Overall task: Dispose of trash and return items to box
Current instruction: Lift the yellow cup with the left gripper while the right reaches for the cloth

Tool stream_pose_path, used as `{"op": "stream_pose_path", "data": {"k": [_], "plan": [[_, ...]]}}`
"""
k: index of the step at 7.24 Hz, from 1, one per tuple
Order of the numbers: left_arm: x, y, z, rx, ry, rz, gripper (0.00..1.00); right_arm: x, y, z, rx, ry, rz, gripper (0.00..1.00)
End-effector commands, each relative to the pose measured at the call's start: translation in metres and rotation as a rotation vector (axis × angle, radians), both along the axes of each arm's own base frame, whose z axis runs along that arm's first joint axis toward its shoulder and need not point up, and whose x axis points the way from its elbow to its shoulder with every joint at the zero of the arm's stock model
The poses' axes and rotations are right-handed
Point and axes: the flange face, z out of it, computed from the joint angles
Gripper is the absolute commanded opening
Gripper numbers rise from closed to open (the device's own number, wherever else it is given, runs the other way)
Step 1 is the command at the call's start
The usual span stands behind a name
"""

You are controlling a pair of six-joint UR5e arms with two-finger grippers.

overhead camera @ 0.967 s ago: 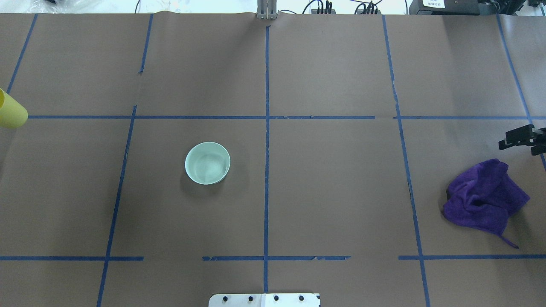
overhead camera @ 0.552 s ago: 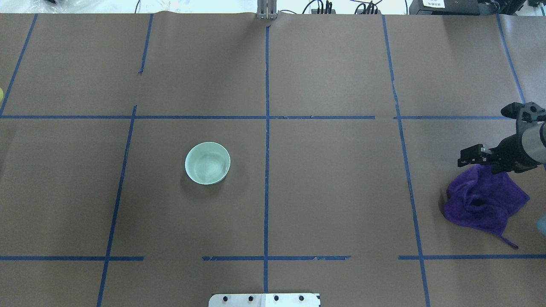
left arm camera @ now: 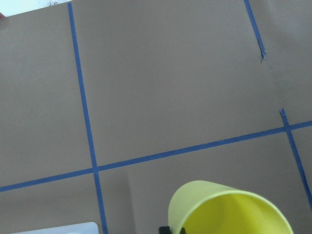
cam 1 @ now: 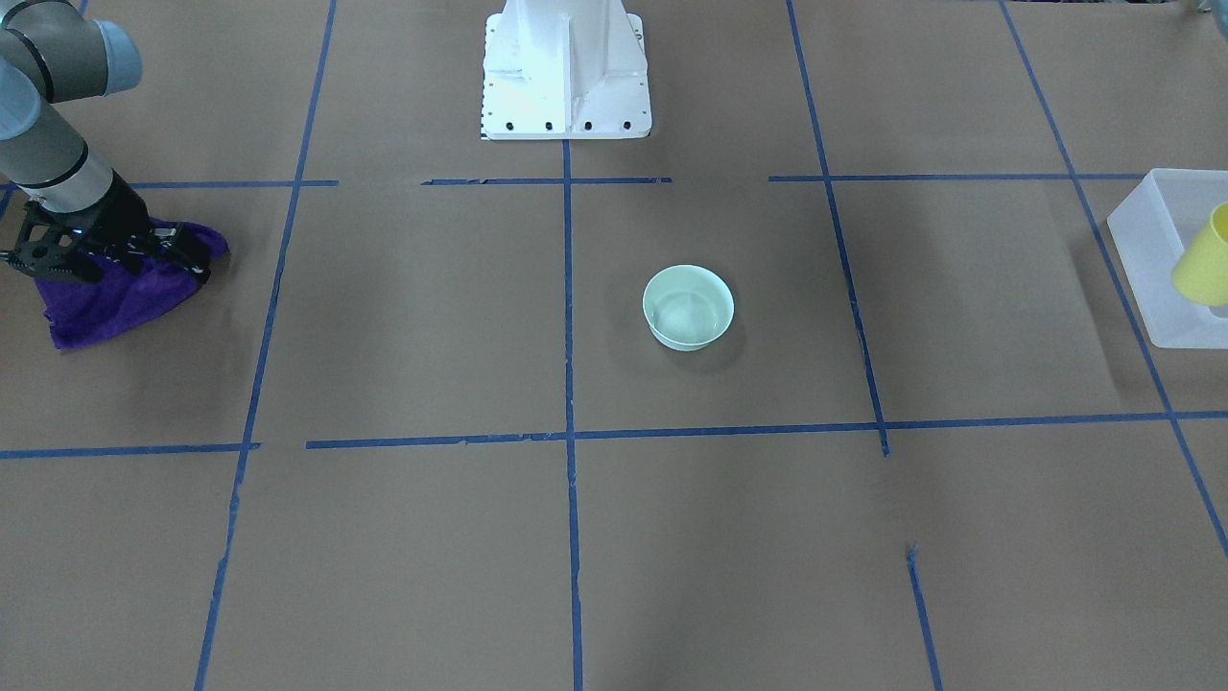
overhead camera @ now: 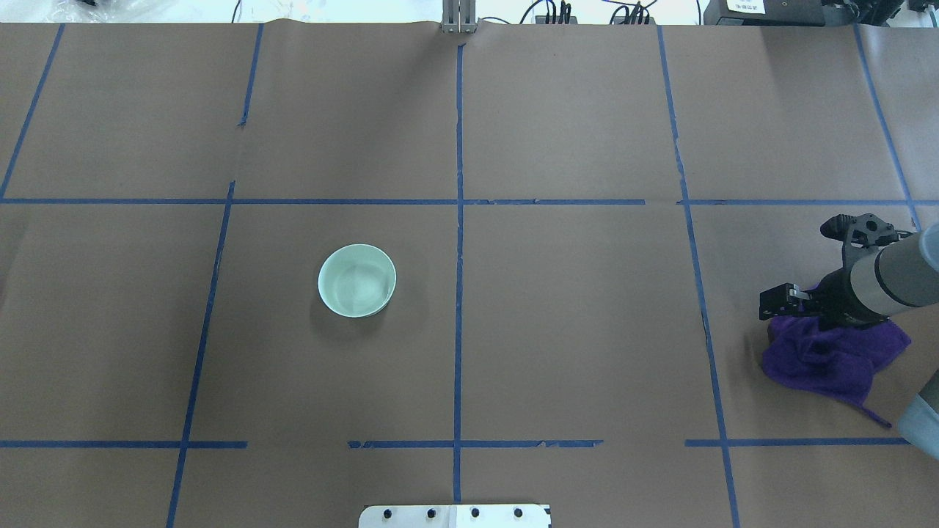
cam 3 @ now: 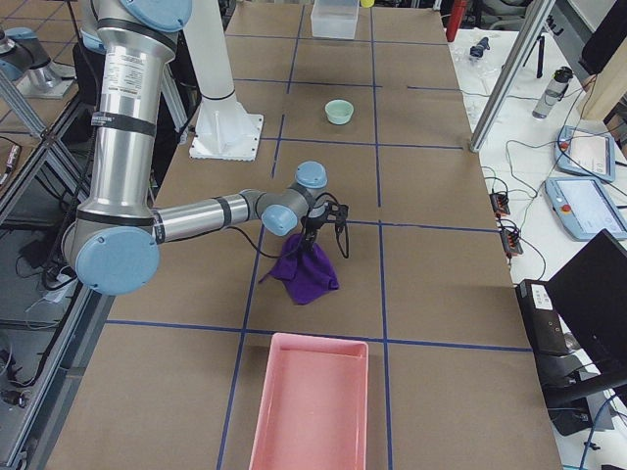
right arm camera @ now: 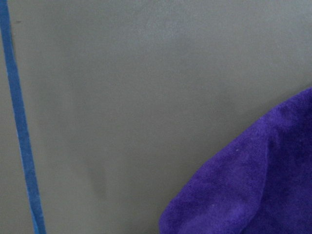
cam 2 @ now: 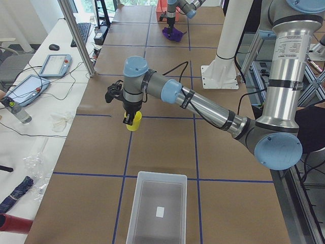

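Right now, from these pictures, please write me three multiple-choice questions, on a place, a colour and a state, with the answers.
1. Where is the pale green bowl?
A) on a shelf
B) on the floor
C) on the table, near its middle

2. What colour is the cloth below the right tool?
A) purple
B) red
C) white

3. How is the yellow cup?
A) standing beside the bowl
B) held in the air by the left tool
C) lying on the cloth

Answers: C, the overhead view shows it there, alone; A, every view shows it purple; B, the left side view shows it hanging from the tool, short of the box.
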Motion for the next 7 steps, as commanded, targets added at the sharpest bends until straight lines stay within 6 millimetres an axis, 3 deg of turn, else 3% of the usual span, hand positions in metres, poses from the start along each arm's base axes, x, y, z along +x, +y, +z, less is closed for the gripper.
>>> {"op": "stream_pose_path", "data": {"k": [1,2,3,5,6,7], "plan": [[-0.013,-0.005,0.020,-0.018,-0.010,0.001,0.00,0.006,0.014,0.010,-0.016,0.020,-0.013,1.00],[-0.018,-0.006,0.028,-0.011,-0.018,0.016,0.00,0.011,0.018,0.013,-0.024,0.026,-0.013,1.00],[-0.027,-0.006,0.034,-0.015,-0.021,0.009,0.00,0.012,0.022,0.017,-0.030,0.033,-0.017,0.84],[-0.045,-0.006,0.048,-0.010,-0.032,0.010,0.00,0.001,0.025,0.016,-0.048,0.057,-0.037,0.45],[-0.065,-0.006,0.071,-0.013,-0.045,0.024,0.00,0.000,0.027,0.015,-0.045,0.055,-0.043,0.11],[-0.080,-0.005,0.088,-0.010,-0.054,0.036,0.00,-0.001,0.027,0.014,-0.044,0.053,-0.045,0.00]]}}
